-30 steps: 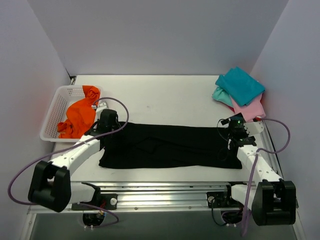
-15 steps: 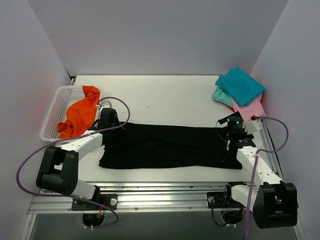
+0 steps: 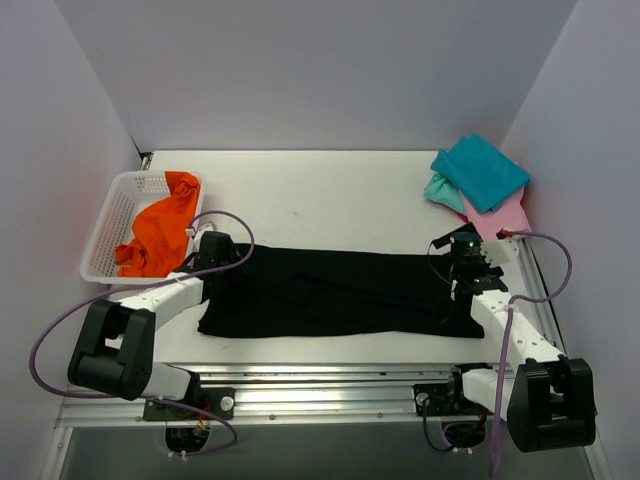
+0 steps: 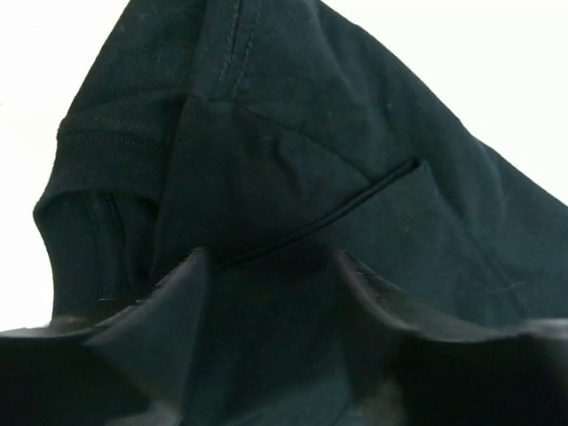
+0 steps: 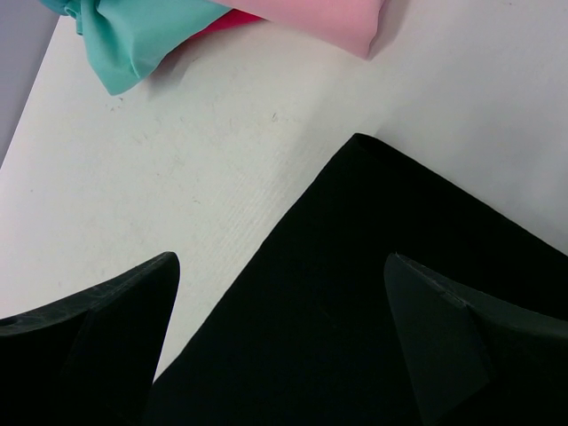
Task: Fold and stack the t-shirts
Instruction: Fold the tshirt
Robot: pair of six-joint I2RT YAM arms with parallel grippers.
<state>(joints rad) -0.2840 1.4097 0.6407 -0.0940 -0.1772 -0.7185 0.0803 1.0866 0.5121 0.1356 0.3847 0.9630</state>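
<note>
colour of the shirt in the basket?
Orange shirt, clearest in the top external view.

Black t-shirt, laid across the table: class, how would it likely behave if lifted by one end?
The black t-shirt would probably droop limply, since it lies flat with soft creases. Pushed, it would likely bunch rather than slide whole across the table.

The black t-shirt [image 3: 340,292] is laid flat as a long folded band along the near side. The teal one [image 3: 482,170] is stacked folded on the pink one [image 3: 508,216], far right, possibly with a paler teal shirt [image 3: 440,190] between. The orange one [image 3: 160,232] is crumpled in the basket [image 3: 104,230].
</note>
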